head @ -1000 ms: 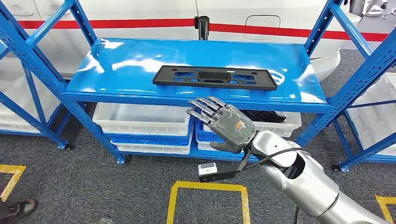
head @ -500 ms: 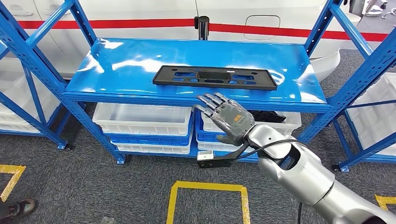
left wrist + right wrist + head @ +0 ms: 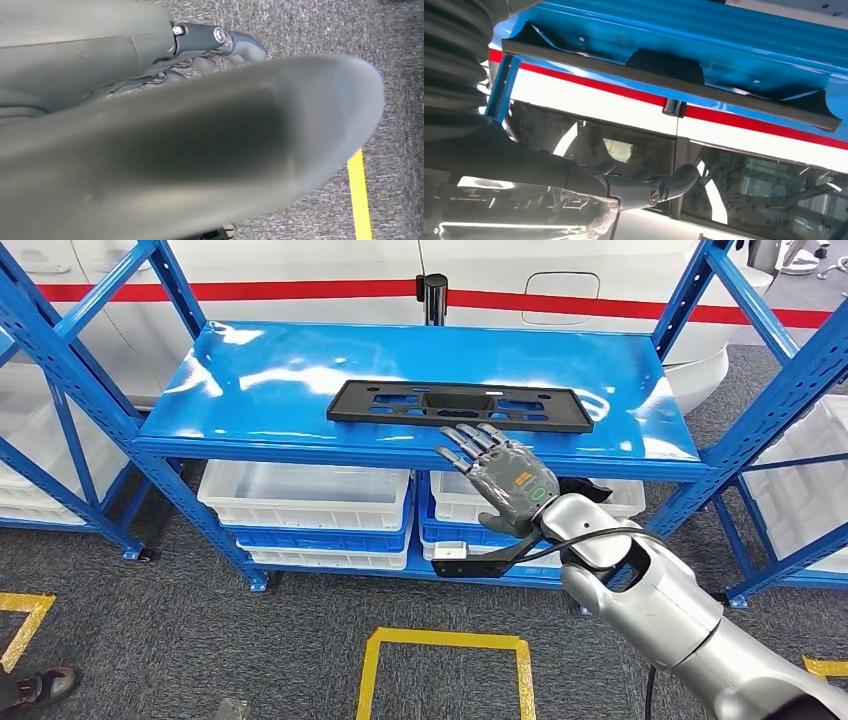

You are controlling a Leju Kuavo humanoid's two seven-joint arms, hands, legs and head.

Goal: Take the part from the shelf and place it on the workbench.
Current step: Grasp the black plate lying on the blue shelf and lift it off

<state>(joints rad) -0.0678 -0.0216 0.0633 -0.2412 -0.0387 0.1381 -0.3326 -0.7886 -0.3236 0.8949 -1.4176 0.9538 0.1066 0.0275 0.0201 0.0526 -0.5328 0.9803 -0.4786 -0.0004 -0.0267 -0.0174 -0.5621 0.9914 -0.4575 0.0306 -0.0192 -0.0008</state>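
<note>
A long flat black plastic part (image 3: 460, 405) with several cut-outs lies across the middle of the blue shelf (image 3: 260, 380). My right hand (image 3: 505, 478) is raised in front of the shelf's front edge, fingers spread, its fingertips (image 3: 470, 436) just short of the part's near edge and holding nothing. In the right wrist view the black part (image 3: 674, 82) lies on the blue shelf surface, with my dark fingers (image 3: 649, 187) apart from it. The left wrist view has my left hand (image 3: 165, 145) as a blurred grey mass over grey carpet, with dark fingers (image 3: 220, 42) holding nothing.
Blue uprights (image 3: 60, 370) frame the rack. White bins (image 3: 305, 495) sit on the lower level, one with a dark item (image 3: 585, 490). A white vehicle body stands behind a red barrier belt. Yellow floor tape (image 3: 445, 645) marks the carpet. A shoe (image 3: 45, 682) shows at lower left.
My right hand has moved forward and right, nearing the black part.
</note>
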